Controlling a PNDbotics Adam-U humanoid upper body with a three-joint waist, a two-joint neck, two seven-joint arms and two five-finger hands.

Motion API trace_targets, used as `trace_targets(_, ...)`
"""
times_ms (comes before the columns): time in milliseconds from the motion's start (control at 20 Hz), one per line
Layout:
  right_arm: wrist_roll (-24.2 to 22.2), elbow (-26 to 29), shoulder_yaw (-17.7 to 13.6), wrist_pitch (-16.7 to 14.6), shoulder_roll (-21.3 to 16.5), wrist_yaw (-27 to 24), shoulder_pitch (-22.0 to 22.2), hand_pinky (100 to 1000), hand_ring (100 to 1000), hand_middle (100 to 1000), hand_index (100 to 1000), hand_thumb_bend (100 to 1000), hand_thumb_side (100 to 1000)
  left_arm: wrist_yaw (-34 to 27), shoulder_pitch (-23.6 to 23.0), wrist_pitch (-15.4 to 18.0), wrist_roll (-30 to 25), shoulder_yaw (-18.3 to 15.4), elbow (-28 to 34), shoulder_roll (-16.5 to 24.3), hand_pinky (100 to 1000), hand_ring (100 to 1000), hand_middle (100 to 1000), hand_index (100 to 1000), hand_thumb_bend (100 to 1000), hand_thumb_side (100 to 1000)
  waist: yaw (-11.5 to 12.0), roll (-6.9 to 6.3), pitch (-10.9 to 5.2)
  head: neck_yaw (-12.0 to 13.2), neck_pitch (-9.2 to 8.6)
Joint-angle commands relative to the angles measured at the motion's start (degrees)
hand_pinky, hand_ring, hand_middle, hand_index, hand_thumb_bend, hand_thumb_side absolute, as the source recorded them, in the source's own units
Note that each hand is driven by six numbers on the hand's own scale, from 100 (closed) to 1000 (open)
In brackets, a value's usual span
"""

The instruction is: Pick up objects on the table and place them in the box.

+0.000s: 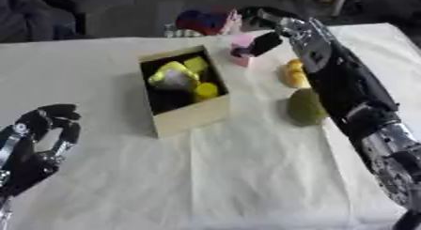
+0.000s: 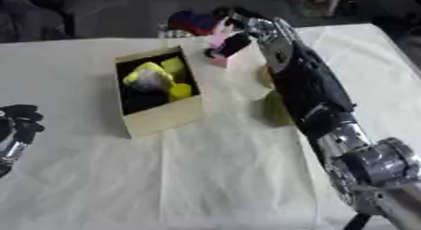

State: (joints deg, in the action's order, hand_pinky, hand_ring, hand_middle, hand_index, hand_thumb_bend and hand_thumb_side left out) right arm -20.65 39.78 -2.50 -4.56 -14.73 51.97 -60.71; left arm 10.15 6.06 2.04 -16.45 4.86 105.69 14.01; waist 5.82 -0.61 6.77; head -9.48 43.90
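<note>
One pink object (image 1: pixel 242 48) sits at your right hand (image 1: pixel 265 42), just past the far right corner of the box (image 1: pixel 187 117), and the dark fingers seem to lie against its side; whether they are curled round it or only touching cannot be told, so judge the grip unproven. If you lift before the fingers close, the pink piece may tip or slide away from the hand toward the far edge of the surface (image 1: pixel 246 177), where dark red and blue things (image 1: pixel 201 21) crowd the rim. Behind the hand, under your forearm, lie an orange-yellow object (image 1: pixel 293 73) and a dark green rounded one (image 1: pixel 306 107); a low swing toward the box could likely drag the arm across them and roll them off. The box already holds yellow pieces (image 1: pixel 177 76) piled toward its far end, so a drop there might bounce out; aim for the dark, nearer space. Your left hand (image 1: pixel 37 140) is held in the air with fingers curled, holding nothing, near the lower left corner, well apart from everything.
</note>
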Motion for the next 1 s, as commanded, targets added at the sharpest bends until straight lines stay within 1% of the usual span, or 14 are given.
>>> trace_targets(50, 2.95, -0.71, -1.57, 1.72, -0.21, 4.60, -1.66, 962, 940, 934, 1000, 559, 271, -0.08, 0.80, 0.14, -1.02, 0.32, 1.36, 0.02, 857, 640, 651, 798, 256, 557, 0.42, -1.02, -0.41, -0.89, 0.22)
trace_targets(250, 6.59, -1.80, -2.51, 4.28, -0.51, 8.14, -1.74, 971, 946, 936, 1000, 557, 280, 0.26, 1.25, 0.20, -1.59, 0.71, 1.48, -0.21, 856, 640, 649, 797, 253, 559, 1.40, -1.16, 0.14, -2.02, 0.22)
trace_targets(450, 10.38, -3.16, -3.83, 7.79, -1.48, 9.22, -1.69, 960, 930, 919, 1000, 562, 285, 0.75, 1.85, 0.39, -2.22, 1.11, 1.62, -0.33, 856, 639, 648, 794, 251, 562, 2.65, -1.08, 0.89, -3.29, 0.22)
trace_targets(700, 13.65, -4.59, -5.01, 10.51, -3.30, 6.73, -1.08, 943, 906, 900, 1000, 561, 287, 0.99, 2.64, 0.53, -2.65, 1.34, 1.74, -0.14, 856, 639, 648, 793, 249, 562, 4.21, -1.00, 1.79, -4.97, 0.22)
trace_targets(800, 15.36, -4.76, -5.32, 11.24, -4.14, 5.56, -0.70, 938, 898, 896, 1000, 563, 288, 1.04, 2.92, 0.59, -2.73, 1.38, 1.80, -0.12, 856, 639, 648, 793, 249, 562, 4.82, -1.06, 2.05, -5.66, 0.22)
trace_targets(1000, 17.86, -5.59, -5.81, 12.37, -5.21, 2.84, -0.10, 920, 871, 861, 989, 561, 296, 1.10, 3.23, 0.61, -2.71, 1.30, 1.89, 0.08, 856, 639, 648, 792, 248, 563, 5.52, -0.96, 2.48, -6.80, 0.22)
